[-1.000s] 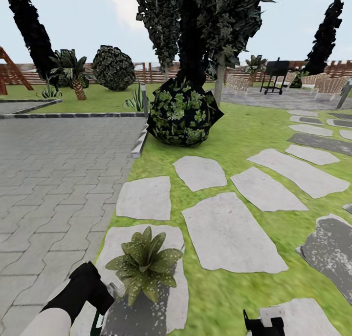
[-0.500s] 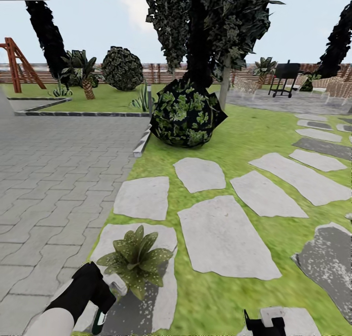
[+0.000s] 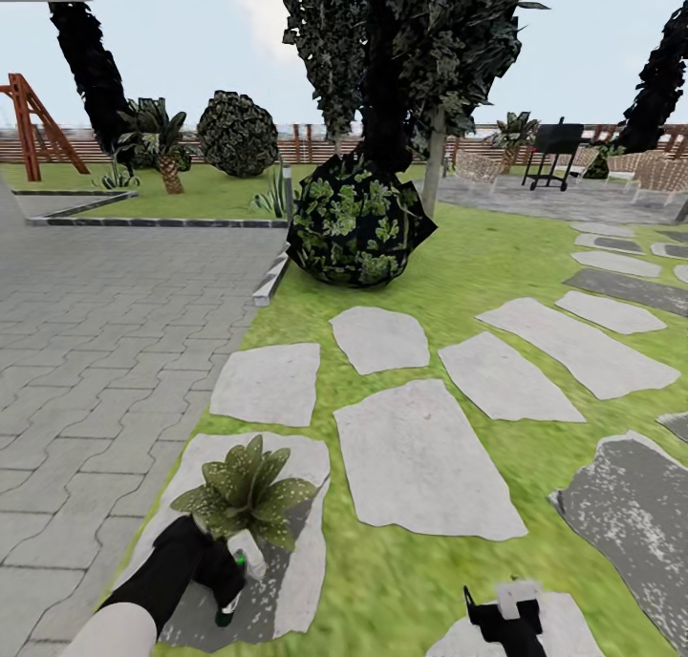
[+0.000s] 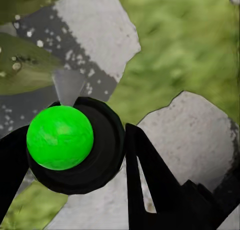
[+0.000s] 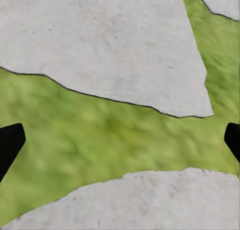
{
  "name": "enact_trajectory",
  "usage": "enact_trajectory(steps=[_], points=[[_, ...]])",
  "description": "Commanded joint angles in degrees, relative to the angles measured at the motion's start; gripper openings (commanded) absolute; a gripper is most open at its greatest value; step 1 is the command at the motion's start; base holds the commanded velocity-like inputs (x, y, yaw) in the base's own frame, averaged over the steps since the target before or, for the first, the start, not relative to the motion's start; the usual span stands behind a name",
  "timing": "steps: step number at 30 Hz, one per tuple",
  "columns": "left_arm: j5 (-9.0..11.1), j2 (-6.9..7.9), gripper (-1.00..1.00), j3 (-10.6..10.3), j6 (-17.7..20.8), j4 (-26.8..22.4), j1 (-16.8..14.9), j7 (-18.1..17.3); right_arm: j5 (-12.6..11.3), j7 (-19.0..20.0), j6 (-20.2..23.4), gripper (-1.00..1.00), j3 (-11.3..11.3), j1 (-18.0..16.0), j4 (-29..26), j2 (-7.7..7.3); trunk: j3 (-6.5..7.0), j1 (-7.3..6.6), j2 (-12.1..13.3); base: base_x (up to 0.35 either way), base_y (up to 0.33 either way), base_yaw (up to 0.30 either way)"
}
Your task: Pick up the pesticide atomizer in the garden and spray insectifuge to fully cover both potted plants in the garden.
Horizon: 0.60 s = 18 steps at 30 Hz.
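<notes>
One potted plant (image 3: 247, 490), a low rosette of pointed green leaves, stands on a grey stepping stone (image 3: 296, 581) at the lower left of the head view. Fine white specks naturally dot its leaves, and the specked leaves (image 4: 22, 72) show in the left wrist view too. My left gripper (image 3: 222, 573) is shut on the pesticide atomizer (image 3: 239, 566), whose whitish nozzle sits right at the plant's near side. Seen from the left wrist, the atomizer's dark round body with a bright green cap (image 4: 60, 137) sits between the black fingers (image 4: 147, 180). My right gripper (image 5: 121, 140) hangs open over grass and stones.
Lawn with flat stepping stones (image 3: 416, 461) stretches ahead and right. A round dark bush (image 3: 355, 220) and tree trunk stand in the middle distance. Grey paving (image 3: 105, 323) lies to the left. A wooden fence (image 3: 315, 143), a palm (image 3: 162, 146) and a grill (image 3: 554, 151) are far back.
The whole head view has shifted a little, so the camera moved. My left gripper with the atomizer has come in closer to the plant, and the nozzle now shows beside the leaves.
</notes>
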Motion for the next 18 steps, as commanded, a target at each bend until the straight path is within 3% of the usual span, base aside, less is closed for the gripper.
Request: enact_trajectory(steps=[1, 3, 5, 7, 8, 10, 13, 14, 15, 18], points=[[-0.3, 0.00, -1.00, 0.0, -1.6, 0.0, 0.0, -0.4, 2.5, 0.0, 0.3, 1.00, 0.8, 0.0, -3.0, -0.18, -0.06, -0.01, 0.0, -0.001, -0.002, 0.000], [-0.4, 0.16, -1.00, -0.2, -5.5, -0.1, -0.1, -0.6, 10.9, 3.0, 3.0, 1.00, 1.3, 0.0, -7.3, -0.27, -0.06, -0.01, 0.0, 0.000, 0.000, 0.000], [-0.4, 0.39, -1.00, -0.2, -10.3, 0.0, -0.3, -0.8, 15.4, 10.9, 5.9, 1.00, 1.4, -0.6, -11.6, -0.25, -0.06, -0.01, 0.0, 0.000, 0.000, 0.000], [-0.4, 0.53, -1.00, -0.3, -12.5, 0.0, -0.7, -4.1, 16.7, 21.1, 9.9, 1.00, 1.4, -1.8, -15.8, -0.27, -0.06, -0.01, 0.0, 0.000, 0.000, 0.000], [-0.4, 0.54, -1.00, -0.3, -14.1, 0.0, -0.8, -8.2, 17.1, 28.9, 12.3, 1.00, 1.4, -3.3, -17.3, -0.30, -0.06, -0.01, 0.0, 0.000, 0.000, 0.000], [-0.3, 0.36, -1.00, -0.4, -21.5, 0.1, -1.0, -13.8, 17.3, 38.9, 13.8, 1.00, 1.5, -6.1, -18.6, -0.32, -0.06, -0.01, 0.0, 0.000, 0.000, 0.000], [-0.4, 0.60, -1.00, -0.8, -25.7, 0.1, -0.8, -16.6, 18.2, 46.3, 14.0, 1.00, 1.5, -9.1, -18.7, -0.32, -0.06, -0.01, 0.0, 0.000, 0.000, 0.000], [-0.6, 0.67, -1.00, -0.8, -26.7, 0.1, -0.9, -18.4, 18.7, 48.5, 14.0, 1.00, 1.5, -10.0, -18.7, -0.37, -0.06, -0.01, 0.0, 0.000, 0.000, 0.000], [-0.7, 0.62, -1.00, -0.7, -27.7, 0.0, -0.9, -22.6, 19.2, 50.4, 14.0, 1.00, 1.5, -10.7, -18.8, -0.38, -0.06, -0.01, 0.0, 0.000, 0.000, 0.000], [-1.1, 0.33, -1.00, -0.8, -27.8, -0.1, -0.9, -24.0, 19.3, 51.0, 14.0, 1.00, 1.5, -11.0, -18.9, -0.33, -0.06, -0.01, 0.0, 0.000, 0.000, 0.000]])
